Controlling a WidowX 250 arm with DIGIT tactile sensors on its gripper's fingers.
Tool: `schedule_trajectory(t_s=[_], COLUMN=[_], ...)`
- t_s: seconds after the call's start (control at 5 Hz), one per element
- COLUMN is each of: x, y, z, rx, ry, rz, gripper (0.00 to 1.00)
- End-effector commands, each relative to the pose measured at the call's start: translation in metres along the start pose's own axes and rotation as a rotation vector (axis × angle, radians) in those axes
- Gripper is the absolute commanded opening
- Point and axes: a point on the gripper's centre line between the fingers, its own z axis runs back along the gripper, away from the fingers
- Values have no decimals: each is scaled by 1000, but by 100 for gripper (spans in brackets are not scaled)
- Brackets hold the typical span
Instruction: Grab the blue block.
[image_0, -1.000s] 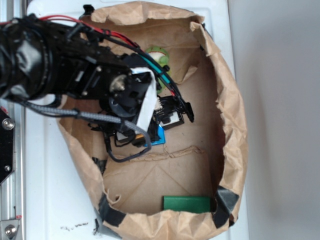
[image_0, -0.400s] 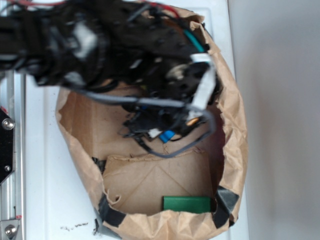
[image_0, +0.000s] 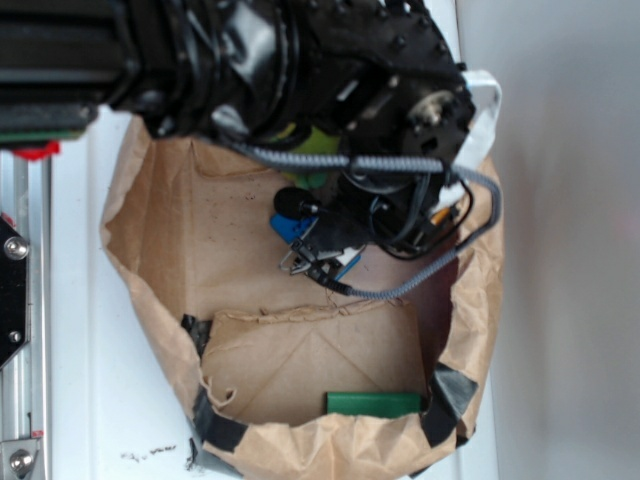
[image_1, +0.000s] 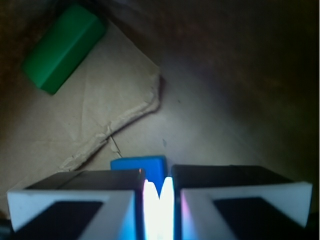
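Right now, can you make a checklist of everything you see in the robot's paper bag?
Surface: brown paper bag opened flat, torn flap inside, black tape at its lower corners.
Job's things: blue block on the bag's floor beneath the fingertips.
Clutter: green block by the bag's lower rim; something green, mostly hidden under the arm.
Grippers: gripper nearly shut, empty, above the blue block.
Cables: grey braided cable looping around the wrist.
Surroundings: white tabletop, metal rail on the left.
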Motion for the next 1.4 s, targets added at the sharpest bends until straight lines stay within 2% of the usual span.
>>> schedule_trajectory(t_s=[0.0,0.6,0.8,1.0,1.2], x=[-4,-5,1,15,49], y=[-7,-28,-30,-39,-67], z=[38,40,35,28,40], rx=[92,114,152,205,246], ry=[-132,-116,-133,-137,-119], rz=[144,176,186,214,286], gripper=[0,0,0,0,0])
